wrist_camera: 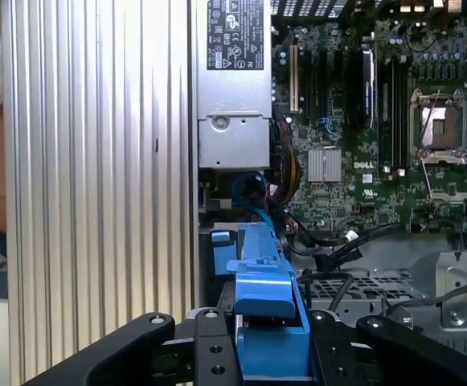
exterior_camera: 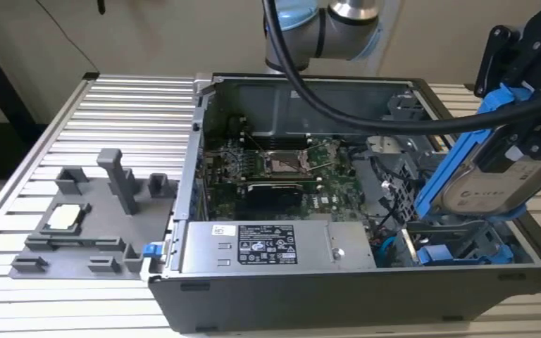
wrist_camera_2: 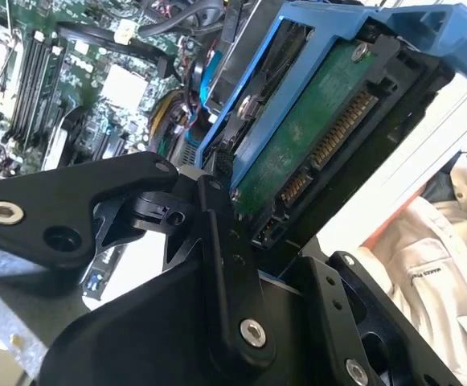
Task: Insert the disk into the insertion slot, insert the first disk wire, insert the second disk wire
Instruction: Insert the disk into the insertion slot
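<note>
The disk (exterior_camera: 496, 179), silver-grey in a bright blue carrier, hangs tilted on edge above the open computer case at the exterior view's right. My gripper (exterior_camera: 523, 130) is shut on it from above. The second wrist view shows the disk's green circuit board and connector pins (wrist_camera_2: 317, 133) beside the black fingers (wrist_camera_2: 217, 233). The blue carrier (wrist_camera: 265, 318) sits between the jaws in the first wrist view. The insertion slot (exterior_camera: 454, 238), a grey metal cage with blue parts inside, lies just below the disk at the case's near right corner. Its perforated metal (wrist_camera: 362, 288) is beside the carrier.
A grey power-supply box (exterior_camera: 261, 246) with a label fills the case's front. The motherboard with its square processor socket (exterior_camera: 284, 162) lies behind it. Loose blue and black cables (wrist_camera: 257, 201) run near the cage. A grey fixture plate (exterior_camera: 82, 218) lies on the ribbed table. A person's white sleeve (wrist_camera_2: 434, 273) is close by.
</note>
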`<action>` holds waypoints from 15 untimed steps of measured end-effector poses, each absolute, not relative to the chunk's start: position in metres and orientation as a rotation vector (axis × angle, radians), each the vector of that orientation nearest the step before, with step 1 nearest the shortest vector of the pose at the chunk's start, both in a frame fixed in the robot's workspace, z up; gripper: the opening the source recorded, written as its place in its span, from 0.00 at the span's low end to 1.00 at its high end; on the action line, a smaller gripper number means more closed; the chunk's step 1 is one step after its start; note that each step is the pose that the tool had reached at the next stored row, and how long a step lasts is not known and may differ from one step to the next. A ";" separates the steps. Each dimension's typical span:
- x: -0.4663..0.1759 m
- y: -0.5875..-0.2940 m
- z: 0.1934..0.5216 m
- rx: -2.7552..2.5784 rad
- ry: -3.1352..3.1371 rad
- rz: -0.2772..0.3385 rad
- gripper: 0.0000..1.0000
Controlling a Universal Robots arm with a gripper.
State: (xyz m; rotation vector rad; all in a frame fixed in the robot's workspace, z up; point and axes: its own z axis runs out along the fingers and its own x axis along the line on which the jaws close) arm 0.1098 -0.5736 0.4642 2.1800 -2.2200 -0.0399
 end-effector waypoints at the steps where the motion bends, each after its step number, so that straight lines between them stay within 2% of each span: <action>1: 0.110 -0.574 0.463 2.180 -2.220 -0.040 0.33; 15: 0.112 -0.574 0.449 2.181 -2.219 -0.040 0.33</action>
